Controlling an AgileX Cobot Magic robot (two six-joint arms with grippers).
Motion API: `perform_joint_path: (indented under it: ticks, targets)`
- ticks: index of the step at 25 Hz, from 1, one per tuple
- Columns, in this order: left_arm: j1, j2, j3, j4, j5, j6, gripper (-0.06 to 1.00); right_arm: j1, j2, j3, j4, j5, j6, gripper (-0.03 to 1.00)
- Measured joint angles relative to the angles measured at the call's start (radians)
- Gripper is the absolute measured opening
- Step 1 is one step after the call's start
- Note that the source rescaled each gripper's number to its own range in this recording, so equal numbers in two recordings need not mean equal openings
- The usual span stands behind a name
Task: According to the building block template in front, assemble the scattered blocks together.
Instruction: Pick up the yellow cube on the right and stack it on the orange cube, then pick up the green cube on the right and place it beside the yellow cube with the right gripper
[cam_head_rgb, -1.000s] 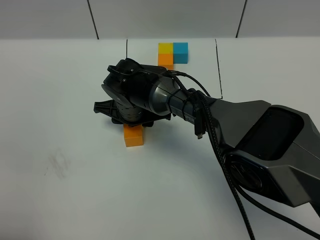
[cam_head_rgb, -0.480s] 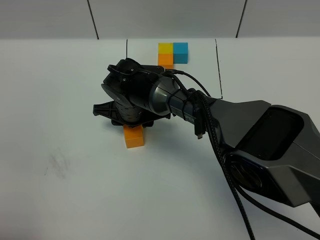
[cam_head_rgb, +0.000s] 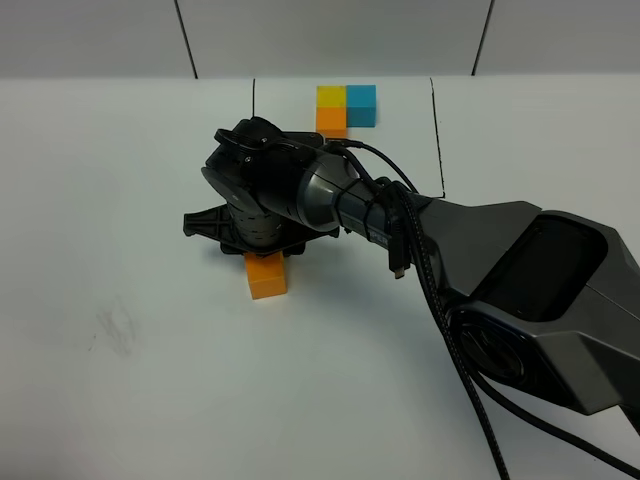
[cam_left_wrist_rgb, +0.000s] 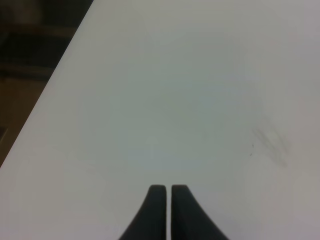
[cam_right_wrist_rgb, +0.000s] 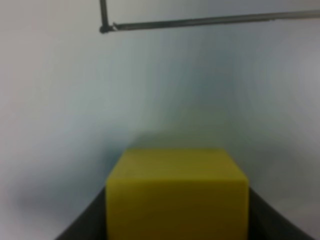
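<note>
Gripping the yellow cube (cam_right_wrist_rgb: 177, 192) between the right fingers (cam_right_wrist_rgb: 272, 222), low over the bench (cam_head_rgb: 120, 200) on the far side of the orange cube (cam_head_rgb: 266, 278) (touching it or not, cannot tell from above). Looks like the placing step: yellow against orange, as in the template (cam_head_rgb: 346, 106) at the far edge. Calls next for setting down flush and square, then releasing without a nudge. With the left fingers (cam_left_wrist_rgb: 157, 215) pressed together on nothing, over bare bench.

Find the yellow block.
Yellow block: held in the right gripper, per the right wrist view; in the high view hidden under it, left of centre, by the orange block.
</note>
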Motion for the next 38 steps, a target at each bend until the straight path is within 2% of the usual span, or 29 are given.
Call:
perform_joint_path:
  ticks: [4, 6, 13, 16, 23, 29, 38]
  targets:
    - [0.0, 0.0, 0.0, 0.0, 0.0, 0.0, 0.0, 0.0, 0.0, 0.0, 0.003, -0.001, -0.032, 0.47]
    - [0.0, 0.0, 0.0, 0.0, 0.0, 0.0, 0.0, 0.0, 0.002, 0.0, 0.009, -0.005, -0.046, 0.52]
    - [0.0, 0.0, 0.0, 0.0, 0.0, 0.0, 0.0, 0.008, 0.002, -0.001, 0.01, -0.01, -0.069, 0.91]
    - [0.0, 0.0, 0.0, 0.0, 0.0, 0.0, 0.0, 0.008, 0.003, -0.001, -0.003, -0.01, -0.088, 0.99]
    - [0.0, 0.0, 0.0, 0.0, 0.0, 0.0, 0.0, 0.008, 0.004, -0.005, -0.008, -0.015, -0.123, 1.0]
    - [0.0, 0.0, 0.0, 0.0, 0.0, 0.0, 0.0, 0.008, 0.007, -0.085, -0.005, -0.013, -0.164, 0.99]
    - [0.0, 0.0, 0.0, 0.0, 0.0, 0.0, 0.0, 0.008, 0.007, -0.296, -0.093, 0.115, -0.207, 0.96]
